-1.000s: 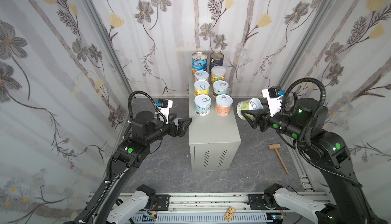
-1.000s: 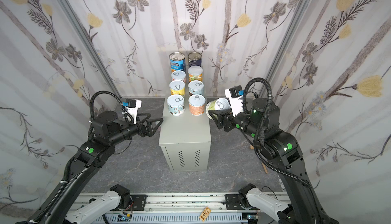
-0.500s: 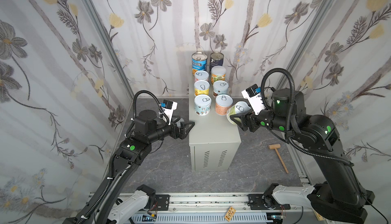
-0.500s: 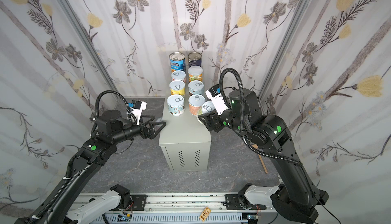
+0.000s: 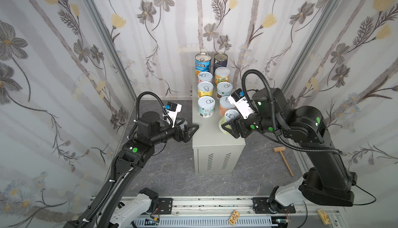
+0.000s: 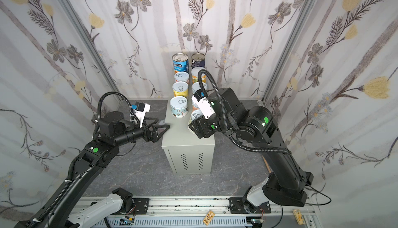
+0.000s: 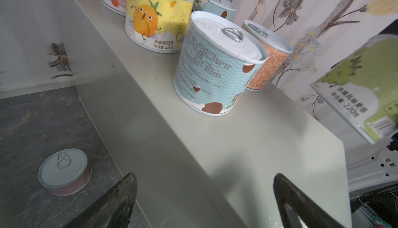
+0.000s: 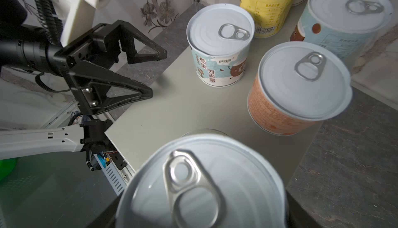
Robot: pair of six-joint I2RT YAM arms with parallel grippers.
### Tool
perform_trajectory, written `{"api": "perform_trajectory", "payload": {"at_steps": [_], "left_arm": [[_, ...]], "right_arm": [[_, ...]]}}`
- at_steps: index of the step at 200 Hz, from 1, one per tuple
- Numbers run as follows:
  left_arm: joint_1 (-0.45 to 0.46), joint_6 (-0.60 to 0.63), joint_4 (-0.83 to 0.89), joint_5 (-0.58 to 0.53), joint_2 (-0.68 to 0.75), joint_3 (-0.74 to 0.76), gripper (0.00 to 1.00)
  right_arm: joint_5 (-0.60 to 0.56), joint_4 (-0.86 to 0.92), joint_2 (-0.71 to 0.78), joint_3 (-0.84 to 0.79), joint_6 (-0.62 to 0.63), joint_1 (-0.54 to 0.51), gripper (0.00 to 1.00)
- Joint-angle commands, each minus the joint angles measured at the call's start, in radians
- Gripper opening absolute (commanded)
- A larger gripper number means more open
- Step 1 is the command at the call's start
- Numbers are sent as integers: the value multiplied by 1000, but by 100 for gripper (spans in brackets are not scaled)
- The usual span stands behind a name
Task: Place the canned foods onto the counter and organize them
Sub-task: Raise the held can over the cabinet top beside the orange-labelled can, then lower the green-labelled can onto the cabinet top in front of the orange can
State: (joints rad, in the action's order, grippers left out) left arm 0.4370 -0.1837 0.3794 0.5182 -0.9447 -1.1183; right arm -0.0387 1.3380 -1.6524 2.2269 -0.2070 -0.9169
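Note:
The counter (image 5: 207, 134) is a beige cabinet with vent slots on its front. Two rows of canned foods stand on its top, from the blue Progresso can (image 5: 202, 64) at the back to a light-blue can (image 5: 206, 106) and an orange can (image 5: 224, 107) nearer the front. My right gripper (image 5: 226, 126) is shut on a green-labelled can (image 5: 230, 117), held tilted over the counter's right front part, in front of the orange can. My left gripper (image 5: 191, 133) stands open and empty at the counter's left edge. One more can (image 7: 63, 171) stands on the floor to the left of the counter.
A small wooden mallet (image 5: 283, 158) lies on the dark floor to the right of the counter. The arm bases sit on a rail (image 5: 193, 207) at the front. Patterned walls close in on three sides.
My right arm has swung left, carrying the green can from beside the counter to over its right front part. My left gripper has edged closer to the counter's left edge.

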Motion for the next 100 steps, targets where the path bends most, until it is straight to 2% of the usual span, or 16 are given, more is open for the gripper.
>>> {"api": "perform_trajectory", "payload": {"at_steps": [1,17,100], "left_arm": [[-1,16,10,26,-5,-12,100],[-1,21,19,35,-11,-17,100],[5,49,70,14,-22,-31,100]], "right_arm": [[-71,4,-12,10,-44,-16,55],[-121,4,-17,6,-54,-31,55],[-171,5,-48,-15,-55,-58,57]]}}
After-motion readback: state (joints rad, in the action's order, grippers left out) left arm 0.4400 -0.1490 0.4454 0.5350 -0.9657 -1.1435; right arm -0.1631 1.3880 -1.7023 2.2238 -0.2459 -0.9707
